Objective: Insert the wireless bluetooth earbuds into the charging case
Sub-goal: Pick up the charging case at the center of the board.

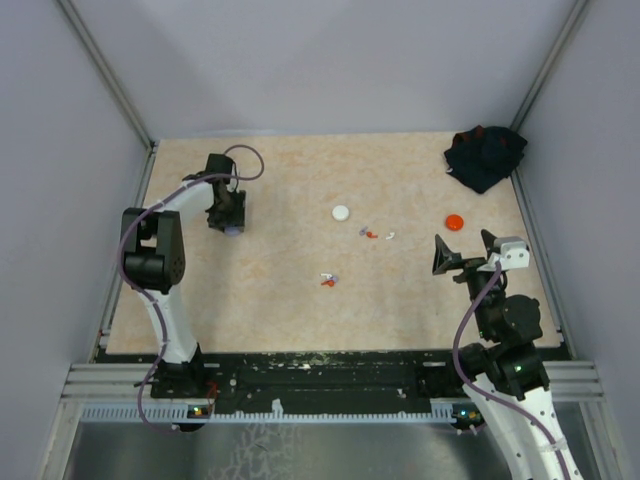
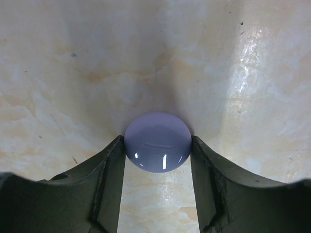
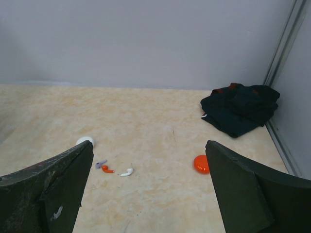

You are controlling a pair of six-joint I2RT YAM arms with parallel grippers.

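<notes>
A round lavender charging case (image 2: 157, 131) lies on the table at the far left, a small lilac spot (image 1: 232, 232) from above. My left gripper (image 2: 157, 141) points down over it, both fingers touching its sides (image 1: 229, 222). Tiny earbuds lie mid-table: a purple one (image 3: 100, 164), a red one (image 3: 107, 169) and a white one (image 3: 127, 172), grouped in the top view (image 1: 370, 234), with another small cluster (image 1: 327, 280) nearer me. My right gripper (image 1: 462, 250) hovers wide open at the right, holding nothing (image 3: 149, 145).
A white round case (image 1: 341, 212) (image 3: 86, 141) sits near the middle. An orange round case (image 1: 455, 221) (image 3: 200, 164) lies ahead of the right gripper. A dark crumpled cloth (image 1: 485, 155) (image 3: 240, 108) fills the far right corner. Grey walls enclose three sides.
</notes>
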